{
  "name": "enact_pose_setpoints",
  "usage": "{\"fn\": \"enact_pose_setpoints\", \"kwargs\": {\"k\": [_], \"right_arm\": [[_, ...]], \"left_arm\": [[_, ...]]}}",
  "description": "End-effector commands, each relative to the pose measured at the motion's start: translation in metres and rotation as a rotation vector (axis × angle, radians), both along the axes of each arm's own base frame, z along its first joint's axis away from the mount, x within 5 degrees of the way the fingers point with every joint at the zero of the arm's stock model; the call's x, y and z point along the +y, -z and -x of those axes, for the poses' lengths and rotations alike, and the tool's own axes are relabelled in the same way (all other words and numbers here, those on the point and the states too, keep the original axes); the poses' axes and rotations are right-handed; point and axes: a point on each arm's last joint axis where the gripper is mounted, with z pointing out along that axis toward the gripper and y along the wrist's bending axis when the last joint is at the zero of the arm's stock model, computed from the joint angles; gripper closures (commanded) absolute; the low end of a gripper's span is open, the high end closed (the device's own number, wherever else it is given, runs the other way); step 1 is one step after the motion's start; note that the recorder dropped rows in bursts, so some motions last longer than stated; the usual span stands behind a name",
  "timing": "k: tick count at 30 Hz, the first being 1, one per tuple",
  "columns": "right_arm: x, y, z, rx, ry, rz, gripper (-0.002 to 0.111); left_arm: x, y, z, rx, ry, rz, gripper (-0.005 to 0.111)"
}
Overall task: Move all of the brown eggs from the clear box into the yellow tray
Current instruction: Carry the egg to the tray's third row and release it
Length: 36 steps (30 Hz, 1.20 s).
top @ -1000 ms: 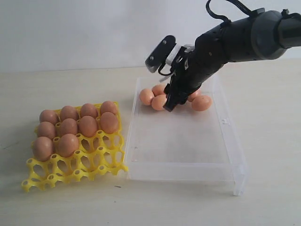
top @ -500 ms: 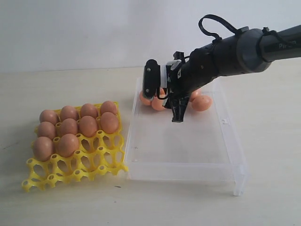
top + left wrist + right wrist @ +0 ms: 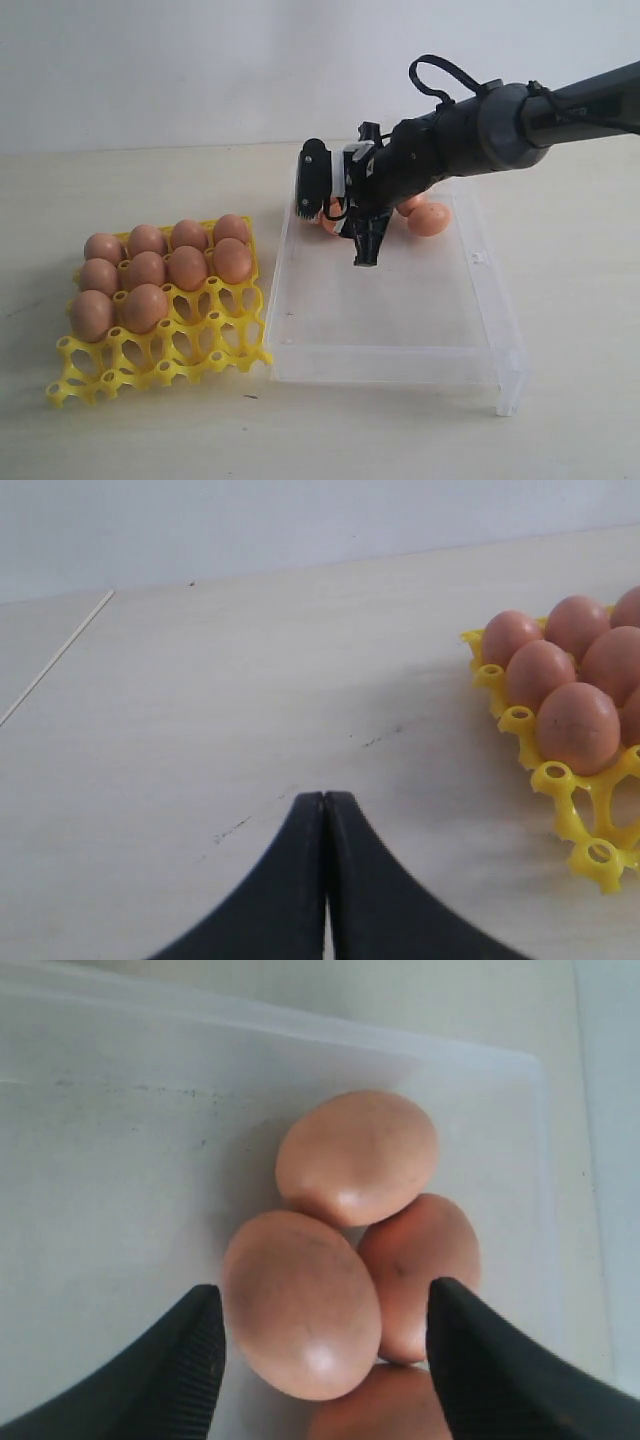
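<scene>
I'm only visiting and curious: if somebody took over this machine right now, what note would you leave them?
Left pincer: shut, empty, over the table beside the tray.
Right pincer: open, astride an egg in the box, not gripping it.
Done: ten eggs sit in the tray.
Left: at least four in the box's far end; six cells free.
</scene>
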Motion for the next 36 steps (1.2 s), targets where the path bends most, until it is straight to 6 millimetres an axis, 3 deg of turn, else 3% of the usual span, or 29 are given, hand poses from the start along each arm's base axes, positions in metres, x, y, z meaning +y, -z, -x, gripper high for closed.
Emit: {"fn": "enact_pose_setpoints", "kwargs": {"k": [1, 11, 13, 16, 20, 24, 29, 33, 36], "right_arm": [[0.002, 0.004, -0.01, 0.025, 0.007, 0.007, 0.051], [0.012, 0.027, -0.025, 0.152, 0.032, 0.032, 0.055], [0.012, 0.027, -0.026, 0.168, 0.052, 0.016, 0.067], [0.012, 0.025, -0.025, 0.183, 0.066, 0.011, 0.106], [0.012, 0.008, -0.024, 0.212, 0.202, -0.092, 0.108], [0.014, -0.024, -0.017, 0.259, 0.388, -0.244, 0.108], [0.027, -0.066, 0.012, 0.234, 0.466, -0.446, 0.108], [0.064, -0.09, 0.074, 0.152, 0.405, -0.722, 0.108], [0.089, -0.085, 0.115, 0.139, 0.324, -0.896, 0.108]], "left_arm": [[0.0, -0.002, 0.0, -0.018, 0.006, 0.002, 0.107], [0.0, -0.002, 0.0, -0.018, 0.006, 0.002, 0.107], [0.0, -0.002, 0.0, -0.018, 0.006, 0.002, 0.107], [0.0, -0.002, 0.0, -0.018, 0.006, 0.002, 0.107], [0.0, -0.002, 0.0, -0.018, 0.006, 0.002, 0.107], [0.0, -0.002, 0.0, -0.018, 0.006, 0.002, 0.107], [0.0, -0.002, 0.0, -0.018, 0.006, 0.002, 0.107], [0.0, -0.002, 0.0, -0.018, 0.006, 0.002, 0.107], [0.0, -0.002, 0.0, -0.018, 0.006, 0.002, 0.107]]}}
